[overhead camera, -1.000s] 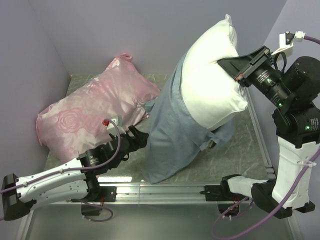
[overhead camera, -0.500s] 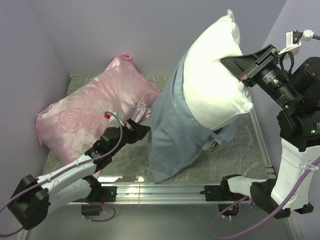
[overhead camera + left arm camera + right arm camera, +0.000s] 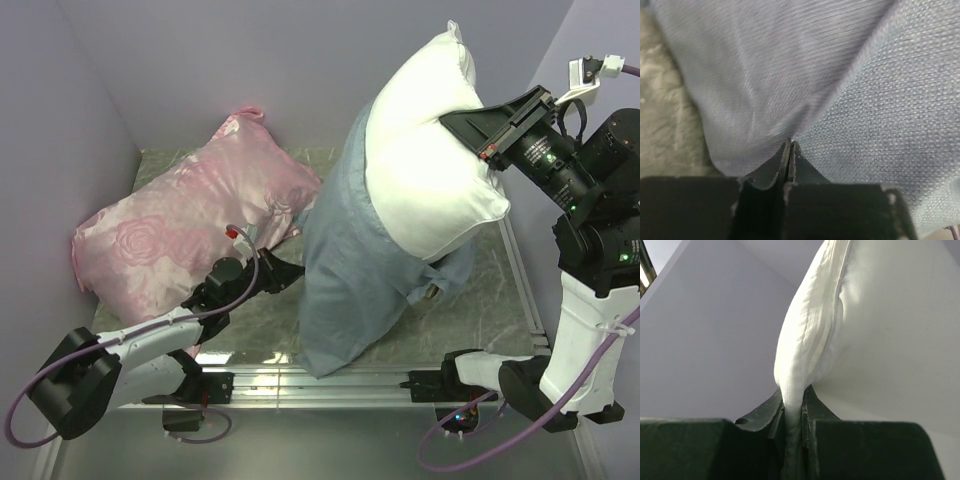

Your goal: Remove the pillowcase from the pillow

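Observation:
The white pillow (image 3: 430,170) hangs upright in the air, and my right gripper (image 3: 452,128) is shut on its seamed edge (image 3: 805,355). White fabric is squeezed between that gripper's jaws (image 3: 793,395). The blue-grey pillowcase (image 3: 350,270) still sheathes the pillow's lower half and droops to the table. At the case's left side, low down, my left gripper (image 3: 296,271) is shut. In the left wrist view its jaws (image 3: 790,145) meet at a crease of the woven cloth (image 3: 880,100), shut against it.
A shiny pink rose-patterned pillow (image 3: 190,225) lies at the left, just behind my left arm. The marbled table (image 3: 500,290) is walled by lilac panels at the left, back and right. A metal rail (image 3: 330,382) runs along the near edge.
My left arm swung in to the pillowcase's left side and its gripper went from open to shut against the cloth. The right gripper has kept its hold on the raised pillow.

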Tool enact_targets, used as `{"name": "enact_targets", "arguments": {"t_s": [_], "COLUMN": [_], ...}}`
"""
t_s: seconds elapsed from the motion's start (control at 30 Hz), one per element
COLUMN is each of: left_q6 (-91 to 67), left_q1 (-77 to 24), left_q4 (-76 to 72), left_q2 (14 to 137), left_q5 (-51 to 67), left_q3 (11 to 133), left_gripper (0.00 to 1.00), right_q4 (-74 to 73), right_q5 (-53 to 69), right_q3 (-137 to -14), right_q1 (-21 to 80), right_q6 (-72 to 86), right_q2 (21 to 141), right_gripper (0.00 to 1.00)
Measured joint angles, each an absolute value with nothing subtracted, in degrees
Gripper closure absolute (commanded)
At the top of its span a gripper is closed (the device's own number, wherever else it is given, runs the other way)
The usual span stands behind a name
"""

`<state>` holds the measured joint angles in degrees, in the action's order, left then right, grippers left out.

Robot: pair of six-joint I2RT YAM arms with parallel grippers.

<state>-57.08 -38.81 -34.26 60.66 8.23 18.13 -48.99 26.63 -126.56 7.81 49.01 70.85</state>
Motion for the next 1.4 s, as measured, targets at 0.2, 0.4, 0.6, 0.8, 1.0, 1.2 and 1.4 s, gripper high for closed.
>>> {"name": "enact_targets", "arguments": {"t_s": [0.2,0.4,0.6,0.8,1.0,1.2,1.4], "left_q6": [-58.0,-60.8,-62.8,-64.4,-64.2,-59.3,-53.4], "left_q1": [-38.8,-38.6,-38.6,-38.5,-36.6,-36.9,-42.6], "left_q4": [-27.7,-20.6,-17.6,-16.9,-17.3,-14.7,-3.9], "left_q2": [63.9,72.6,84.8,88.5,90.2,83.4,69.2], "left_q5": [4.3,-2.6,-6.2,-8.0,-7.3,-6.3,-9.6], "left_q3": [21.3,27.0,32.2,34.1,34.1,31.7,35.4], "left_gripper": [0.99,1.00,1.00,0.99,1.00,0.76,0.43], "right_q4": [-49.0,-50.1,-52.1,-54.2,-55.8,-55.2,-52.2], "right_q5": [26.5,24.9,21.3,15.9,11.6,9.6,9.5], "right_q3": [-126.8,-128.0,-131.5,-132.0,-132.0,-130.3,-123.7], "right_q1": [7.3,6.8,6.7,6.6,6.6,6.6,6.5], "right_q6": [49.0,48.5,46.8,43.7,40.9,39.3,39.0], "right_q2": [70.8,70.8,70.7,68.8,67.5,66.9,65.1], "right_gripper": [1.00,1.00,1.00,1.00,1.00,1.00,1.00]}}
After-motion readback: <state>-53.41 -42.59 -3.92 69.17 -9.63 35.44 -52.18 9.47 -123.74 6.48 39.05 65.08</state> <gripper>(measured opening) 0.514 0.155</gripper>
